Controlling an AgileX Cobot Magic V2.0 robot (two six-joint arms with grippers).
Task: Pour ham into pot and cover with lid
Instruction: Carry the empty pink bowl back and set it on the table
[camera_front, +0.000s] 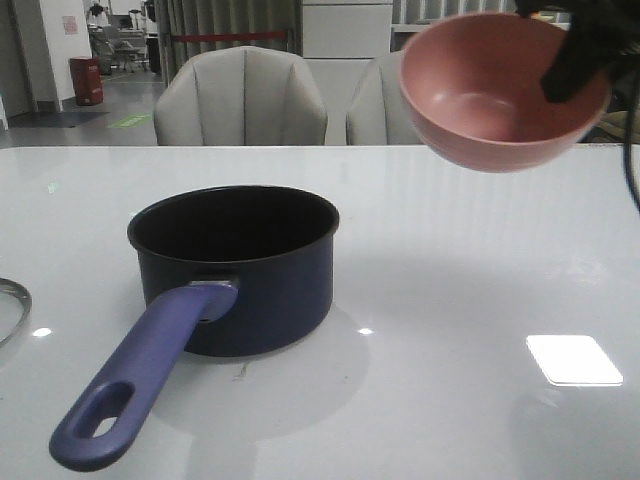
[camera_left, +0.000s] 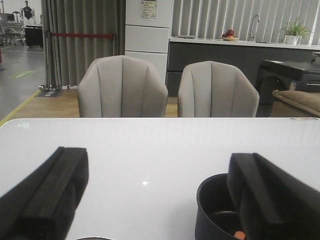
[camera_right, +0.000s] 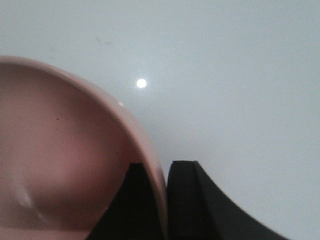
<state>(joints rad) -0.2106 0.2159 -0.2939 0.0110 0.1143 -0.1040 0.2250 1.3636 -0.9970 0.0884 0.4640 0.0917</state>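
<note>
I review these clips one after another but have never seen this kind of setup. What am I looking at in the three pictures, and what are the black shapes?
This is a two-armed robot at a white table. The wide picture looks forward from the robot over the table; the other two come from cameras on each wrist, so the black shapes there are the fingers of each hand.

On the table stands the pot, dark blue with a long handle towards the camera. The left wrist view shows an orange piece inside, probably the ham. At the table's left edge a curved rim shows, probably the lid.

The right hand grips the rim of a pink bowl, one finger inside and one outside, holding it in the air, tilted, and looking empty. The left hand is open and holds nothing.
</note>
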